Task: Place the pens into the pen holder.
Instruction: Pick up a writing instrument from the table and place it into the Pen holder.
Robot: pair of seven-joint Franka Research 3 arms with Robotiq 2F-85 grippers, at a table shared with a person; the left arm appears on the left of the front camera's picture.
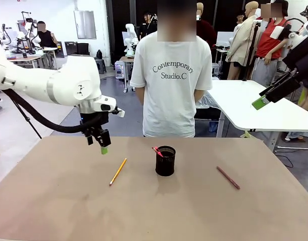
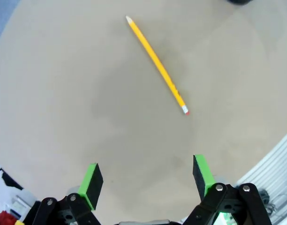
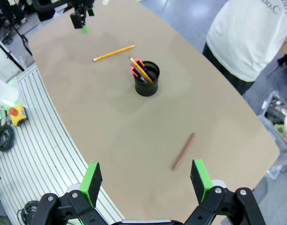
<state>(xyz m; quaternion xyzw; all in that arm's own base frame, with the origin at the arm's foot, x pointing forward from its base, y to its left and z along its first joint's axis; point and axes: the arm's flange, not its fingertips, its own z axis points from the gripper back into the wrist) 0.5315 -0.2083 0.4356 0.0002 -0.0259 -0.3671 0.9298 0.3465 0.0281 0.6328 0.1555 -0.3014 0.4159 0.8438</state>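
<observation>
A yellow-orange pen (image 1: 118, 171) lies on the table left of the black mesh pen holder (image 1: 165, 161). My left gripper (image 1: 103, 148) hovers open to its left, with nothing between the fingers. The left wrist view looks down on this pen (image 2: 157, 65), which lies ahead of the open left gripper (image 2: 147, 180). A pen with a pink-red end (image 1: 157, 150) leans in the holder. A dark red pen (image 1: 228, 177) lies to the holder's right. My right gripper (image 1: 262, 102) hangs open, high off the table's far right. From there I see the holder (image 3: 147, 79) and the red pen (image 3: 183, 151) beyond the right gripper (image 3: 145, 180).
A person in a white T-shirt (image 1: 171, 80) stands at the table's far edge, behind the holder, hands out of sight. A white table (image 1: 254, 108) stands behind on the right. The brown tabletop (image 1: 159, 211) is bare toward the near edge.
</observation>
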